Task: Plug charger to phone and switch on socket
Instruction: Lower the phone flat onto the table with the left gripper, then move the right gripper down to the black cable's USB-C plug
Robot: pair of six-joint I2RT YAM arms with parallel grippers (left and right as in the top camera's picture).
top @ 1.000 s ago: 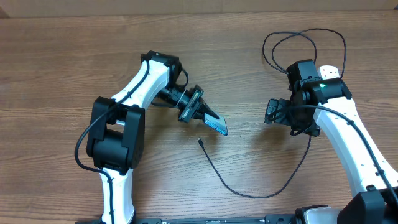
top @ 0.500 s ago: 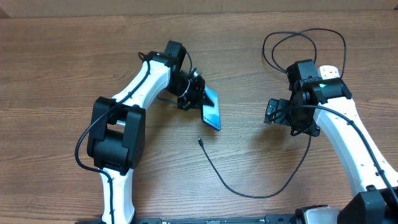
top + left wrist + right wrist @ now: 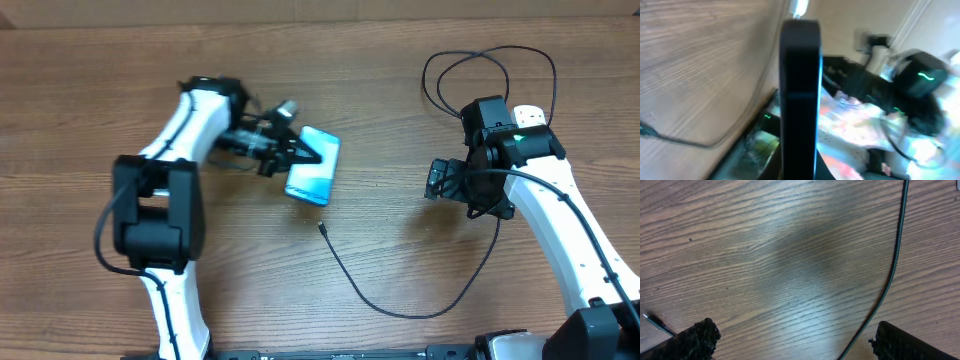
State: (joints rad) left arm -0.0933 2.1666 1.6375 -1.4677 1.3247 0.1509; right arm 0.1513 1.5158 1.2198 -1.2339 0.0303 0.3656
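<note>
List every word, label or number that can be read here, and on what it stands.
None is readable.
The phone: any print on its light blue screen is too small.
Left wrist view: blurred.
Right wrist view: only the table and the charger, no lettering.

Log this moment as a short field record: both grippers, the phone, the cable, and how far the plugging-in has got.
left gripper: shut on the phone, gripping one edge
right gripper: open, empty, above the table
phone: held by the left gripper, blue screen facing the overhead camera
cable: lying on the table, curving past the right gripper
connector tip: on the table just below the phone, not touching it
progress: cable not yet plugged into the phone
</note>
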